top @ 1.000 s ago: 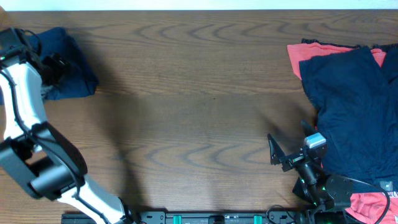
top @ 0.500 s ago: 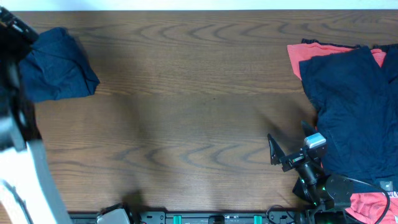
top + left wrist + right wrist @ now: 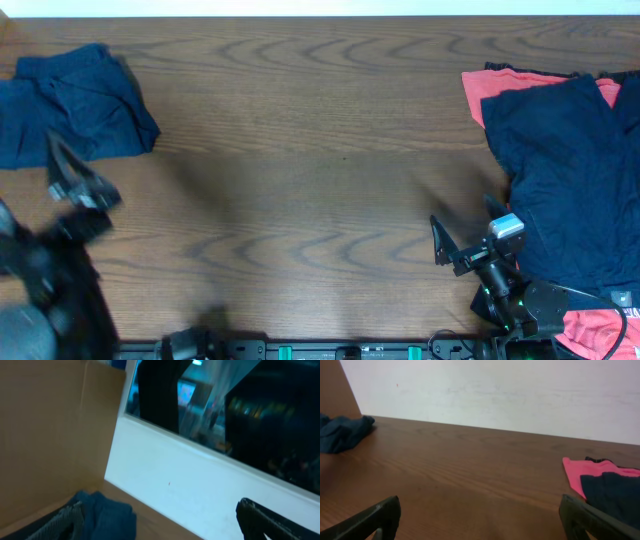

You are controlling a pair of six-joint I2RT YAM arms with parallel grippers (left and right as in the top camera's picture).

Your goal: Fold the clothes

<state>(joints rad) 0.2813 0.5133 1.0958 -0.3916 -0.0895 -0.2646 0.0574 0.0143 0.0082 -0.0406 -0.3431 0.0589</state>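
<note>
A folded navy garment (image 3: 80, 105) lies at the table's far left, also seen as a navy garment (image 3: 107, 517) low in the left wrist view. My left gripper (image 3: 80, 182) is open and empty, blurred, just in front of it and apart from it. A pile of clothes sits at the right: a spread navy garment (image 3: 570, 170) over a coral-red one (image 3: 478, 95), with more coral-red fabric (image 3: 590, 330) at the near right. My right gripper (image 3: 466, 235) stands open and empty by the pile's left edge, its fingers (image 3: 375, 517) wide apart over bare wood.
The wooden table (image 3: 320, 170) runs between the two garment spots. A white wall (image 3: 495, 395) borders its far edge. A brown board (image 3: 45, 435) stands at the left side. The arm bases sit along the near edge.
My left arm has pulled back from the folded navy garment toward the near-left corner, uncovering it. The right arm and the pile have not moved.
</note>
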